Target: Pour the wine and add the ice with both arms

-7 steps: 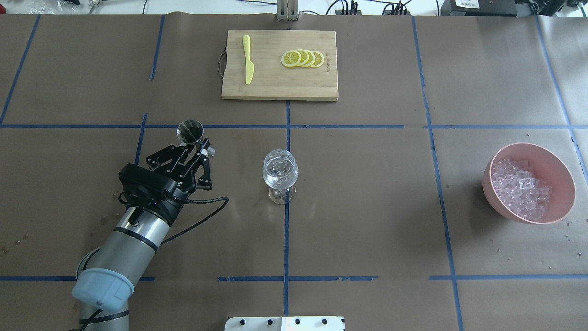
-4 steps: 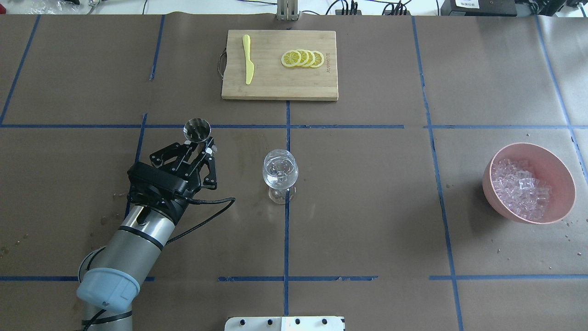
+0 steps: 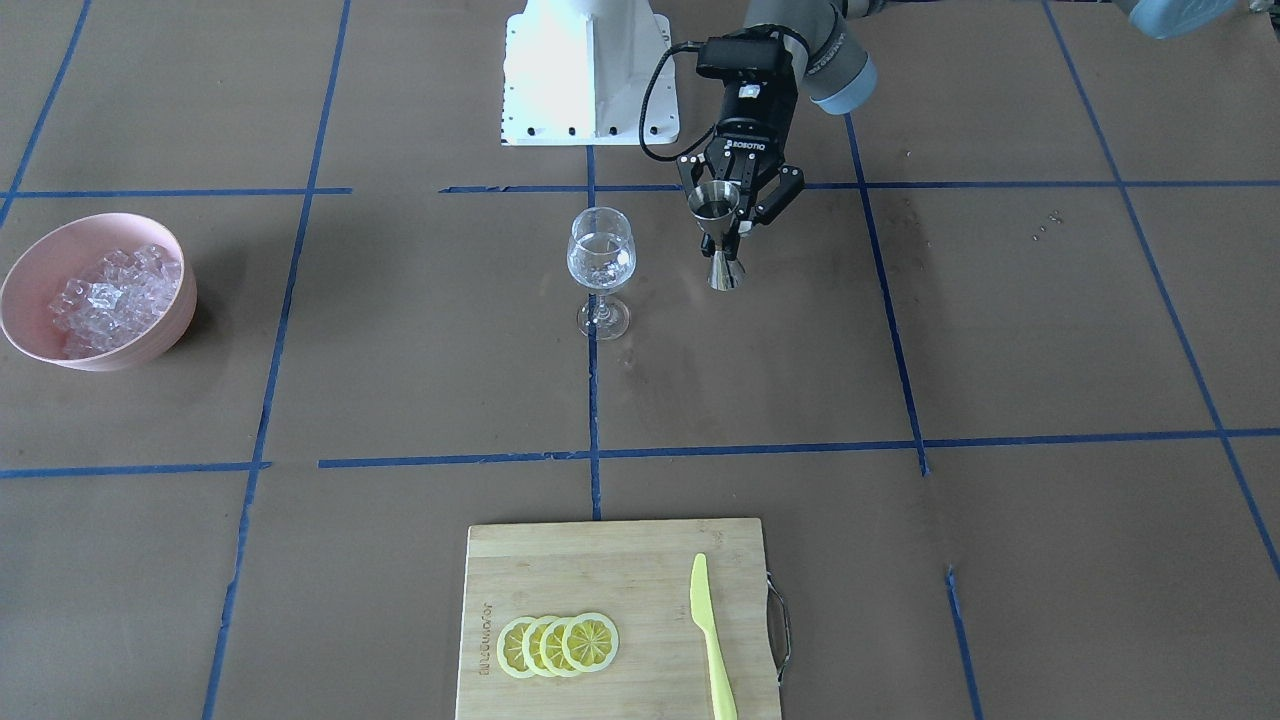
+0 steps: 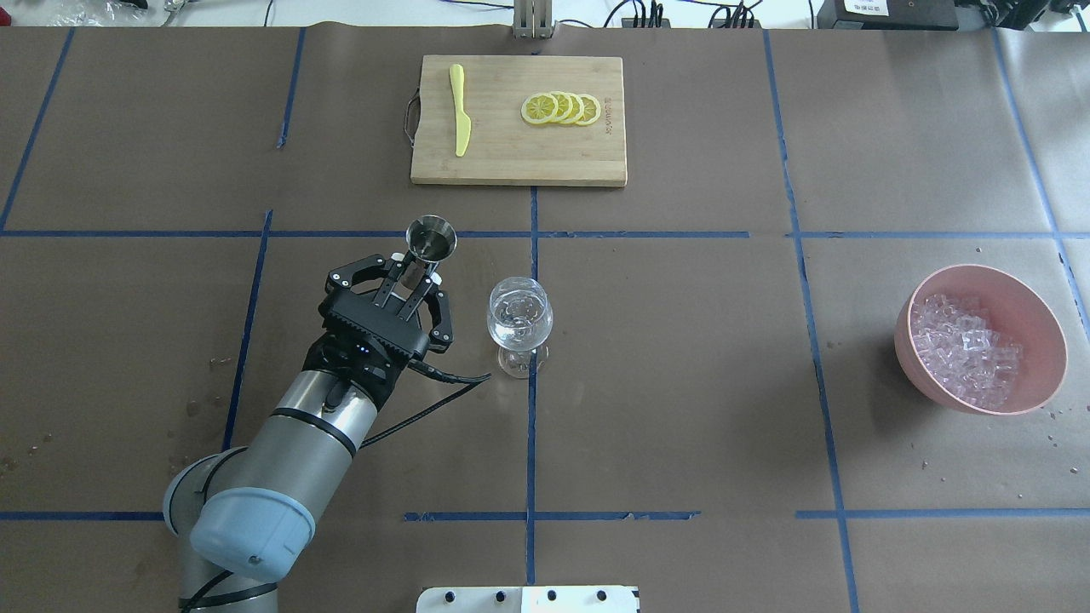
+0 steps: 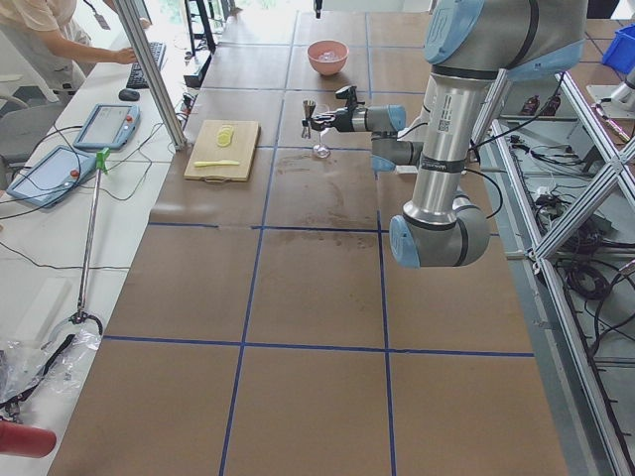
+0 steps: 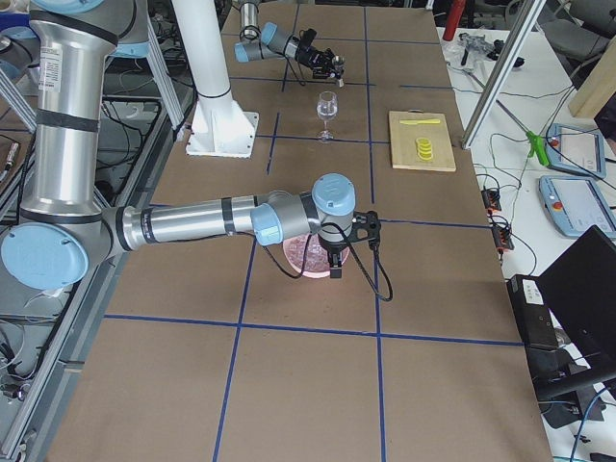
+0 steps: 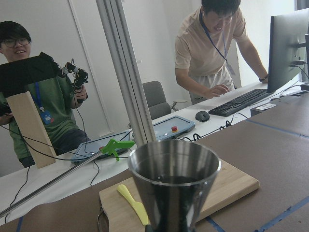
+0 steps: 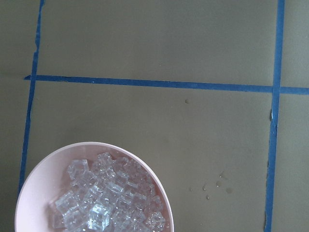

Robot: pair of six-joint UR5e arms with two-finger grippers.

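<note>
Mid wine-pour, seemingly: clamps the steel double-cone jigger in the closed left gripper, just beside the stemmed clear glass holding clear wine. Must clear the rim and tip gently next. The right gripper is open above the pink bowl of clear ice cubes.

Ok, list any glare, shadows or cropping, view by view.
Overhead exterior: pale sheen on the table around the wine glass. Exterior front-facing: the pink bowl throws a soft shadow to its right. Right wrist-mounted: sharp, but the bowl is cropped at the bottom edge.
</note>
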